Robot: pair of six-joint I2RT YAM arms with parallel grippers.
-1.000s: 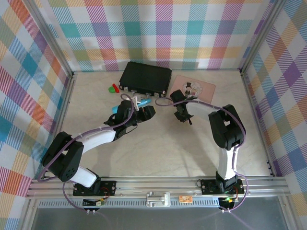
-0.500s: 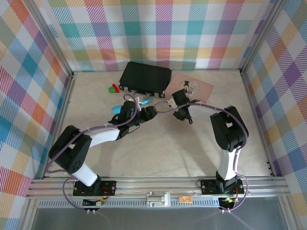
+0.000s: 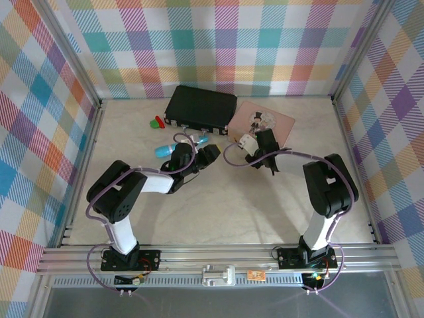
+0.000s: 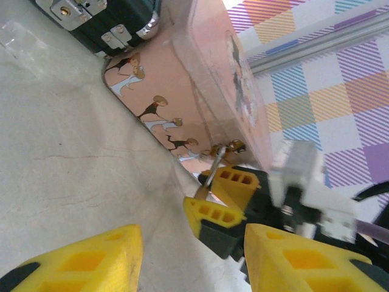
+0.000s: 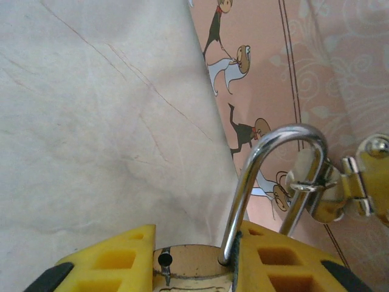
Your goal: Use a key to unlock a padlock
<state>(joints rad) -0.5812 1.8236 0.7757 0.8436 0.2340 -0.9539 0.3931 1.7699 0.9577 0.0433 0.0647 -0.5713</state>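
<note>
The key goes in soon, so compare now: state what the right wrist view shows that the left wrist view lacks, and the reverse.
Right wrist: the brass body of the padlock, with a small hole in its top. Left wrist: the black case with its metal latches, and the open left claw. Both: the right claw, the silver shackle and the pink tin.

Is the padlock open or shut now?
Open: in the right wrist view the padlock shows an empty hole in its body, one shackle leg outside it.
</note>
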